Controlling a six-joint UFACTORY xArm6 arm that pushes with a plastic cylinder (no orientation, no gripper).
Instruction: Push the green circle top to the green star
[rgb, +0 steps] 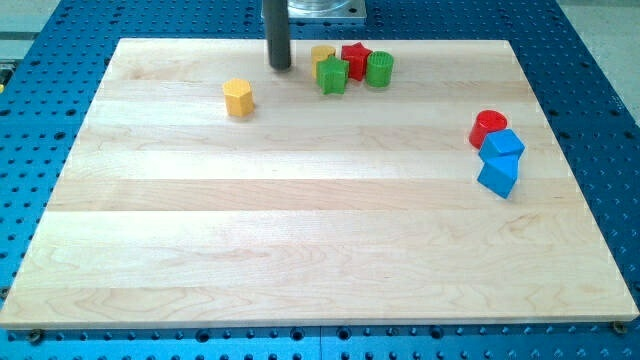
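Observation:
The green circle block (379, 68) stands near the view's top, at the right end of a tight cluster. The green star (333, 75) sits just left of it, a small gap between them. A red star (355, 58) lies behind and between the two. A yellow block (322, 56) is behind the green star. My tip (279, 66) rests on the board left of the cluster, a short way left of the green star and touching no block.
A yellow hexagon block (238, 97) sits alone left of my tip and lower. At the view's right, a red circle (488, 127) touches two blue blocks (501, 146) (499, 175). The wooden board (300, 260) lies on a blue perforated table.

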